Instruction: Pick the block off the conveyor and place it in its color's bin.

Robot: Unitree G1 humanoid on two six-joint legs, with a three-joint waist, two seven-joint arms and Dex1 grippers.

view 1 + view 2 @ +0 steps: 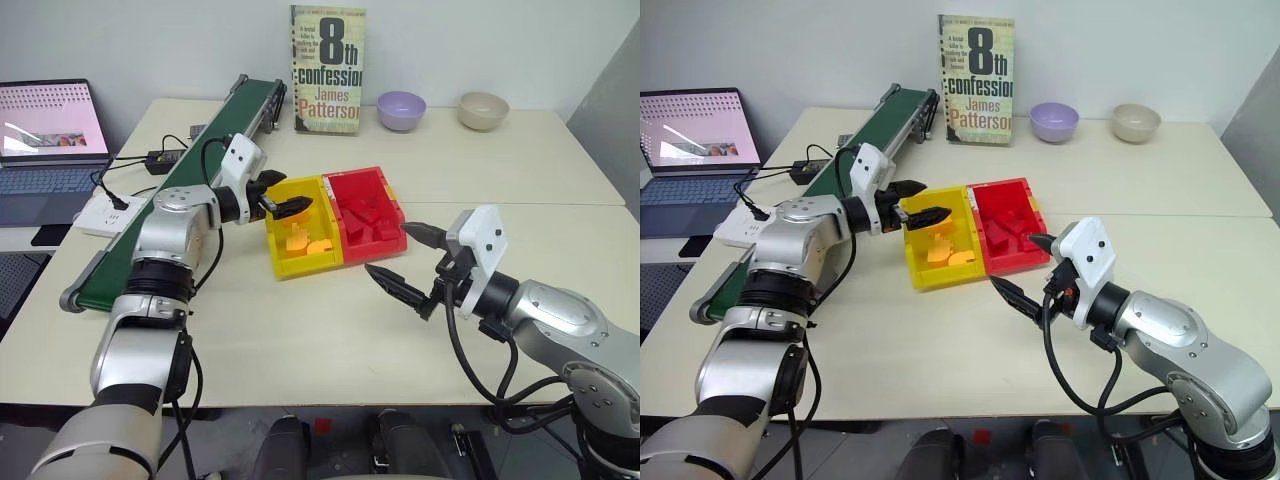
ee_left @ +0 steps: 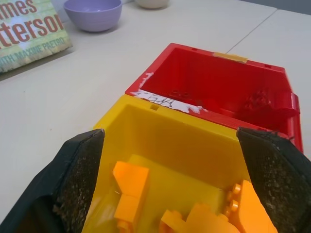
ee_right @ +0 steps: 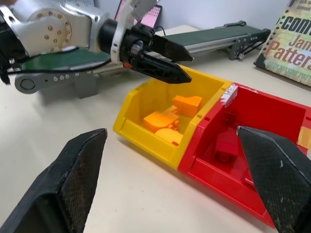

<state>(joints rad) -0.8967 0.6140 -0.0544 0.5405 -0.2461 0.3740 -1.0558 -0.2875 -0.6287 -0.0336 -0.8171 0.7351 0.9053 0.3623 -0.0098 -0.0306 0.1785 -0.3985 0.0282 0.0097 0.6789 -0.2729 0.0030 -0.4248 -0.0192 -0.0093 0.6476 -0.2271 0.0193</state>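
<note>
At the far left you are seeing a laptop (image 1: 45, 140) sitting open off the bench (image 1: 500, 170), with a white power strip (image 1: 103, 213) just beside the conveyor (image 1: 160, 205), which is running from the near left toward the far middle. Your left gripper (image 1: 290, 207) is hovering over the far left corner of the yellow bin (image 1: 272, 245), its fingers (image 2: 77, 170) standing wide apart and gripping nothing. Below them, several yellow-orange pieces are lying inside the yellow bin; the block (image 2: 130, 187) is among them, resting on the bin floor, though you cannot tell it for certain from the others. The red bin (image 1: 392, 195) is joined to the yellow one on its right and is holding red blocks (image 1: 370, 218). Beyond the bins, a paperback book (image 1: 327, 70) is standing upright at the far edge of the bench, with a purple bowl (image 1: 401, 109) to its right and a beige bowl (image 1: 484, 109) further right again. Your right gripper (image 1: 405, 260) is hanging above the bench, near and to the right of the red bin, pointing left toward it, its fingers (image 3: 73, 179) spread wide and empty.
</note>
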